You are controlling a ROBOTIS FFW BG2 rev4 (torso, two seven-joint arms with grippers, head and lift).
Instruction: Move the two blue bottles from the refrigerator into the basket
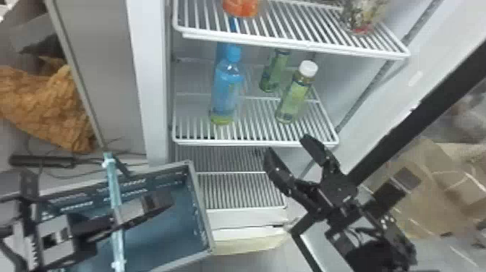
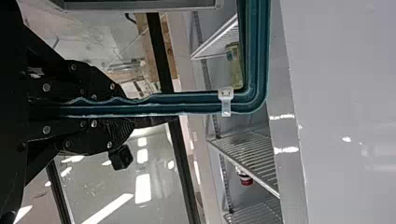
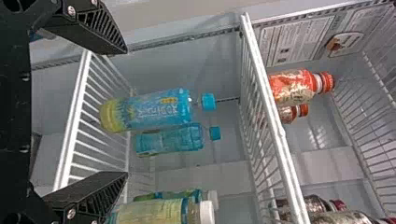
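Refrigerator (image 1: 336,77): pale smooth walls, white ribbed wire shelf (image 1: 235,143). Status: 0 of 2 transfers evident, 2 to go. Front blue bottle (image 3: 144,111), rear blue bottle (image 3: 170,140): glossy, translucent, blue-capped, upright on shelf. Basket (image 1: 203,217): blue-grey, rectangular, slotted walls. Handle (image 2: 196,108): ridged, teal, clamped in left gripper (image 2: 130,108). Right gripper (image 1: 287,144): fingers parted, nothing between, near shelf's front edge.

Ahead of the right tool (image 1: 286,152), the blue bottles (image 1: 226,94) look glossy, smooth plastic and the shelf (image 1: 253,143) coated metal wire, while the handle (image 1: 115,197) between the left tool's (image 1: 159,202) fingers and the basket (image 1: 203,220) beneath look smooth, duller plastic.
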